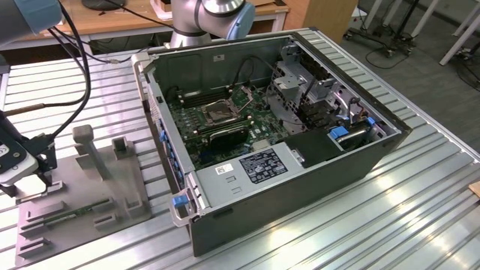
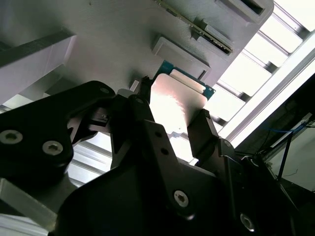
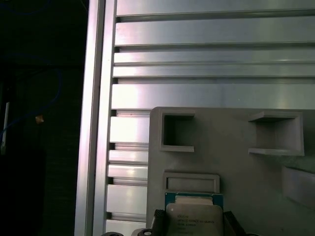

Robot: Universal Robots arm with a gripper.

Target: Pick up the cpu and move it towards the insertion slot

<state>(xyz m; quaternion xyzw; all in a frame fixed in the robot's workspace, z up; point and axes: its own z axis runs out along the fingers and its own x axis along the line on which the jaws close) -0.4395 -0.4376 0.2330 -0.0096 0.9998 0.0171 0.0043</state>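
Note:
The cpu is a flat square chip with a silvery top and a green rim. It sits between my gripper's two black fingers, which press on its opposite edges just over the grey plastic tray. In the first wrist view the cpu lies close to a small rectangular pocket of the tray, with the gripper around it. In the exterior view the gripper hangs over the tray at the far left. The insertion slot, a square socket with a silver frame, lies on the green motherboard inside the open computer case, near the exterior view's middle.
A thin green memory stick lies in the tray, and grey posts stand up from it. The case's side wall rises between tray and motherboard. Black cables hang from the arm. The ribbed metal table ends beside the tray.

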